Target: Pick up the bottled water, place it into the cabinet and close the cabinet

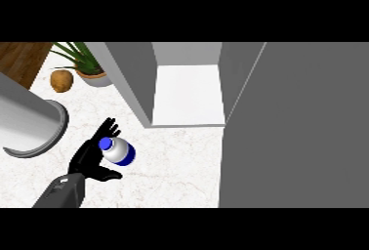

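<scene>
Looking steeply down at the white marble table (173,166), I see one robot hand (92,155) coming in from the lower left on a grey forearm — by the rig's layout that is the left one. Its fingers are spread and fairly straight, pointing up and away, with the thumb stuck out toward the lower right; the bottled water (117,151) sits right against the palm side, between thumb and fingers. I cannot tell for sure whether the fingers actually wrap it — they look wide rather than closed round it. The bottle shows its blue cap and a blue band on a pale body.

Just beyond it stands the cabinet (187,88), its white interior open to view, with a large grey door (296,136) swung out and filling the right side. Off to the left I see a grey cylindrical pot (32,124), a brown rounded item (62,80), and a potted plant (85,61) near the far edge.
</scene>
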Motion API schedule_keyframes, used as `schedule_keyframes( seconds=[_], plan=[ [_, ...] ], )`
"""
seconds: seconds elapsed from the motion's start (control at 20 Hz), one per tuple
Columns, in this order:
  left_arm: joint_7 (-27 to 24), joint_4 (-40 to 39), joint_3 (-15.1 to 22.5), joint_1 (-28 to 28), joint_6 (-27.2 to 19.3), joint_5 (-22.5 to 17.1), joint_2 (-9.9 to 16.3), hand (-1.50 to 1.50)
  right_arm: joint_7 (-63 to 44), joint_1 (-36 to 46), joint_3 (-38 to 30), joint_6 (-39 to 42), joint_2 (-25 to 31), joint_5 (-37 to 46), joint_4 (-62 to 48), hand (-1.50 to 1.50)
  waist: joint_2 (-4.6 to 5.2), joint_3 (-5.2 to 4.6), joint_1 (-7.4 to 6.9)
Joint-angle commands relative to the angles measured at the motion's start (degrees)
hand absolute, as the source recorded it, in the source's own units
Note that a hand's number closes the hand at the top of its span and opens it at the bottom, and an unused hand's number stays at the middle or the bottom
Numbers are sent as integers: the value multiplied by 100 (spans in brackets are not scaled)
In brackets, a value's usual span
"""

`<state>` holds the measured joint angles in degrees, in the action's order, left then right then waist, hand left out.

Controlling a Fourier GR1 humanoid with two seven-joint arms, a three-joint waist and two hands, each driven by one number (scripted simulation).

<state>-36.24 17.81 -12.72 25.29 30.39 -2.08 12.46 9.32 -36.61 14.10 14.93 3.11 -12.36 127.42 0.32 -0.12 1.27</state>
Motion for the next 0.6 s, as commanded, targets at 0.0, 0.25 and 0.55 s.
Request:
schedule_keyframes(
  seconds=[0.0,0.25,0.55],
  plan=[
    [-457,-446,-72,193,421,-13,-29,-150,-153,-168,164,-107,-30,9,337,-150,17,-9,62],
    [-340,-530,-79,246,882,-101,-90,-150,-137,365,-14,-209,-106,70,-85,-150,15,-5,5],
    [-268,-631,-90,234,996,-165,-330,-150,180,428,82,-54,-146,118,-539,-150,28,-7,26]
  ],
)
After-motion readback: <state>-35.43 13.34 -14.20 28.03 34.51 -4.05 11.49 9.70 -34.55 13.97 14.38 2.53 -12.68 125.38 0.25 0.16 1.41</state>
